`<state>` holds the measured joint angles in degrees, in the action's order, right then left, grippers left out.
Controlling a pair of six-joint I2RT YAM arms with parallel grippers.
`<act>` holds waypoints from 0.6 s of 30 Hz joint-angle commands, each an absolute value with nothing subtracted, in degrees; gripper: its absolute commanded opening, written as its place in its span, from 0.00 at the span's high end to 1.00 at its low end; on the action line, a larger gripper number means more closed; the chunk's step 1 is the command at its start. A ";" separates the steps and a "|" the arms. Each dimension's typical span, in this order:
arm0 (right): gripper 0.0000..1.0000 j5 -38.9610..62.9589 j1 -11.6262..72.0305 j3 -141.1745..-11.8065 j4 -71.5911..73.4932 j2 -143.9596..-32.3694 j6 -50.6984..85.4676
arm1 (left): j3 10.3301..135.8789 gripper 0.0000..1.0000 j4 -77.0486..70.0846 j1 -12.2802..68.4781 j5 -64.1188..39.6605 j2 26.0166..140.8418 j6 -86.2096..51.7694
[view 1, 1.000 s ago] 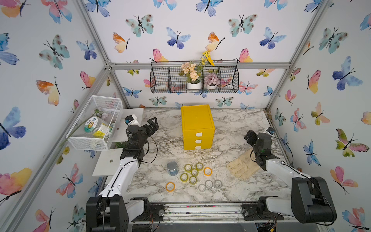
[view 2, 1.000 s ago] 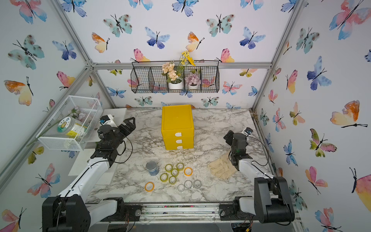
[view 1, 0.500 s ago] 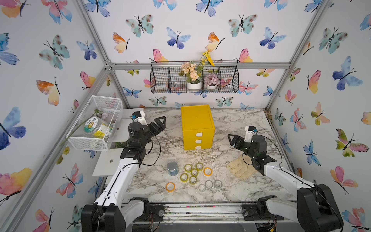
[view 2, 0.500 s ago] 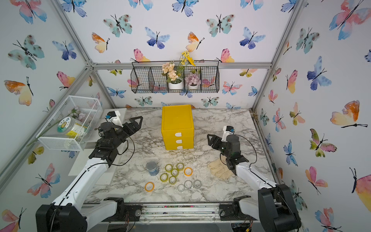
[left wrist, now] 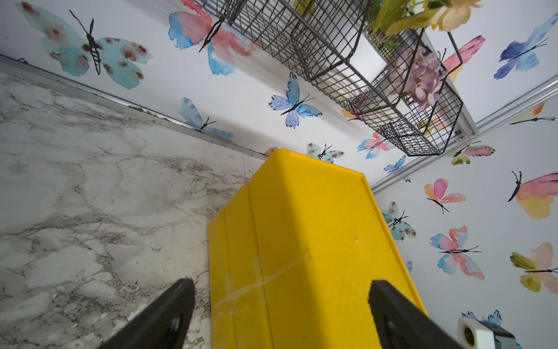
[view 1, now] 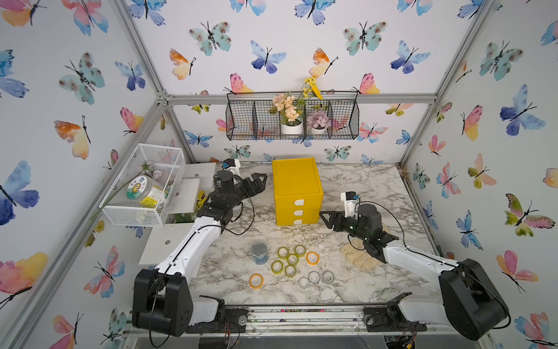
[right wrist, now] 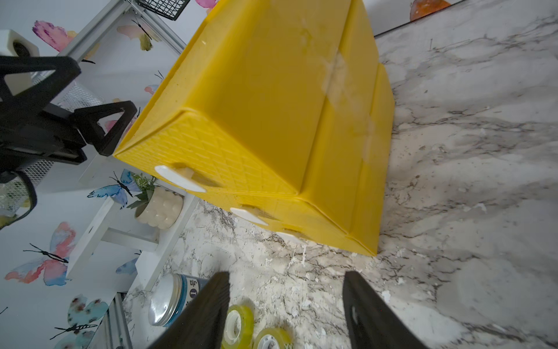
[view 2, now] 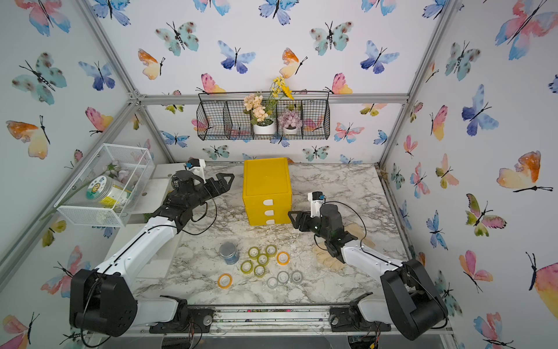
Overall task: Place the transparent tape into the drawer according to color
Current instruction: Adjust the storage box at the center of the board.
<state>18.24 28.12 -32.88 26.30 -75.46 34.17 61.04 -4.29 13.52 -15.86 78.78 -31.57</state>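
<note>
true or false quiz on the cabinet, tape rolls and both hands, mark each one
All three drawers of the yellow cabinet are shut. True.
The right hand holds an orange roll. False: it is open and empty, beside the cabinet.
Two orange rolls lie on the table. True.
The blue-grey jar stands on the cabinet. False: it stands on the table, beside the yellow-green rolls.
The left hand is open. True.

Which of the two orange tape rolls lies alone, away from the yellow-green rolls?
The orange roll just in front of the blue-grey jar; the other orange roll sits beside the yellow-green rolls.
</note>
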 commanded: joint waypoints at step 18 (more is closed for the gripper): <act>0.37 8.90 28.13 -52.49 20.54 -89.34 28.73 | 66.09 0.18 3.01 22.31 -6.63 86.81 -22.76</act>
<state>12.86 28.18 -49.23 21.26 -87.96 30.20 66.19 1.15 21.50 -8.51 88.05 -23.83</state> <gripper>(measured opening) 0.628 0.821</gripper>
